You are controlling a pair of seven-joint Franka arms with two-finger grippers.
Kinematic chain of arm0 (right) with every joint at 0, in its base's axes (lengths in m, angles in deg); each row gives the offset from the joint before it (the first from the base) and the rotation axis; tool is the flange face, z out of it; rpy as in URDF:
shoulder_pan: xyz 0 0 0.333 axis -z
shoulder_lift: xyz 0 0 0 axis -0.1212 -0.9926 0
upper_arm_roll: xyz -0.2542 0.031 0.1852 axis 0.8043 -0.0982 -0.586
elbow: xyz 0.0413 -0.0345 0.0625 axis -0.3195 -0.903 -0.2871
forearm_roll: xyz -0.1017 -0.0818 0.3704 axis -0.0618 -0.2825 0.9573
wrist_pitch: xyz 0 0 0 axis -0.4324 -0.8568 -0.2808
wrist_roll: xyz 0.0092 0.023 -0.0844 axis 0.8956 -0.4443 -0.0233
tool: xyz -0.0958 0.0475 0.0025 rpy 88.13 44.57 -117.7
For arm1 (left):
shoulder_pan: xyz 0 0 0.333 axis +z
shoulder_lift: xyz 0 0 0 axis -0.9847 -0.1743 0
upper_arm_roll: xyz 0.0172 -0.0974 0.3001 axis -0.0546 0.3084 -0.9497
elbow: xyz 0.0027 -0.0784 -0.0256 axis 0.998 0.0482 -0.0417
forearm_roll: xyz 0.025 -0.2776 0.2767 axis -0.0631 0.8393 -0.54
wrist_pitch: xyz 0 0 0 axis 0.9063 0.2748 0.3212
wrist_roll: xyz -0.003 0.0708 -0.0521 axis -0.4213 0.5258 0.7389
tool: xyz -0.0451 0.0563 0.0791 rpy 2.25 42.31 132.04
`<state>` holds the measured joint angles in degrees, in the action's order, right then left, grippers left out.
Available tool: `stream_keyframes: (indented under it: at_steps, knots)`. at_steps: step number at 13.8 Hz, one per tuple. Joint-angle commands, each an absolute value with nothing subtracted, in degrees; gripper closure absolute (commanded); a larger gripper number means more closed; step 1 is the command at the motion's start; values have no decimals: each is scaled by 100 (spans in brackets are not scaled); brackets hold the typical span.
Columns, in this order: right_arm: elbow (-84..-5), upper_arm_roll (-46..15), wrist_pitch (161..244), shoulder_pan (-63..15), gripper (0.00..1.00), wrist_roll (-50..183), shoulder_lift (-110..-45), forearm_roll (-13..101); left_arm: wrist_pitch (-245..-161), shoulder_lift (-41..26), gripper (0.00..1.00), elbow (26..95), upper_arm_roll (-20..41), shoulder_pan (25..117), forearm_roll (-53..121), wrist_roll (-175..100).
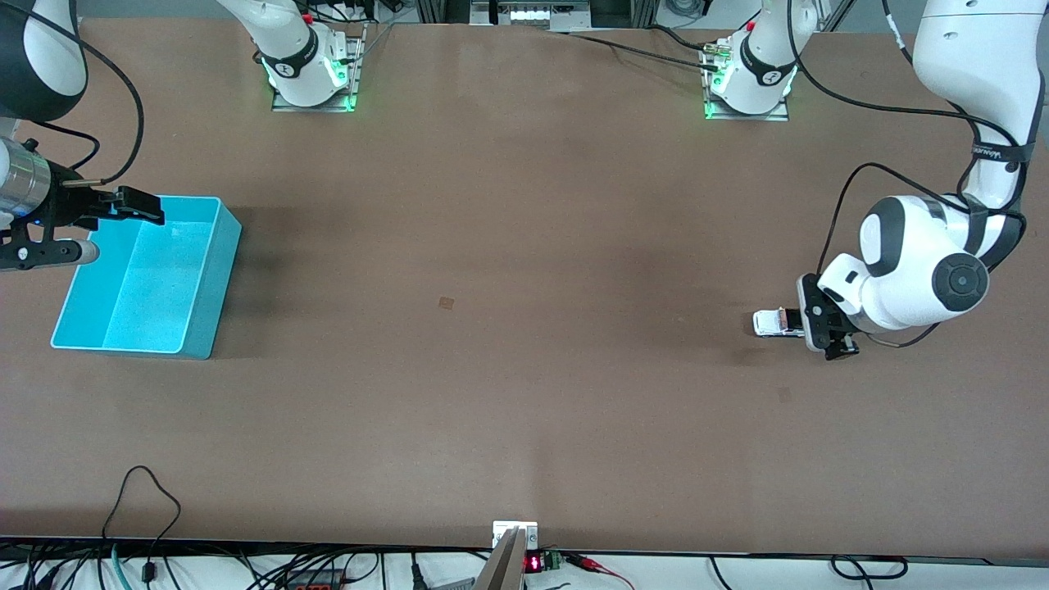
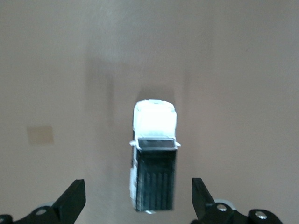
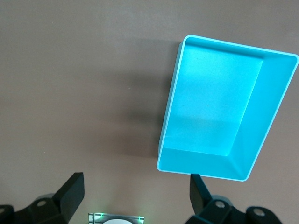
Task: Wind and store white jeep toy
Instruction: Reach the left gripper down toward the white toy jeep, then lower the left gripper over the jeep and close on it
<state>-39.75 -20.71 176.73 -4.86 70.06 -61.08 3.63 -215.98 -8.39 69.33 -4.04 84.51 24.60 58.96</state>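
The white jeep toy [image 1: 770, 322] stands on the brown table toward the left arm's end; the left wrist view shows its white bonnet and black ribbed roof [image 2: 154, 140]. My left gripper [image 1: 799, 322] is low over the jeep's rear end and open, with one finger on each side of the car and a gap to both [image 2: 138, 192]. The cyan bin [image 1: 217, 279] sits empty at the right arm's end of the table. Open as well, my right gripper [image 1: 111, 229] hangs over the bin's edge with nothing between its fingers [image 3: 135, 186], and the bin [image 3: 268, 116] shows just off to one side.
A small tan patch [image 1: 446, 303] marks the table's middle, and a second one [image 2: 39, 135] lies beside the jeep. Both arm bases [image 1: 311, 70] [image 1: 750, 82] stand along the table's edge farthest from the front camera. Cables [image 1: 147, 508] trail over the edge nearest it.
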Motion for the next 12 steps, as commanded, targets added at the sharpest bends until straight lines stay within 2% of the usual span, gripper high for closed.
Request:
stream_keyframes:
  at_steps: [1, 12]
  knots:
    - [-3935, -2093, 17576, -503, 0, 6990, -6124, 287, -21990, -820, 0, 7225, -352, 8497, 2396, 6451]
    - [-3944, -2093, 17365, -503, 0, 7034, -6151, 296, -22280, -891, 0, 7533, -352, 8699, 2378, 6504]
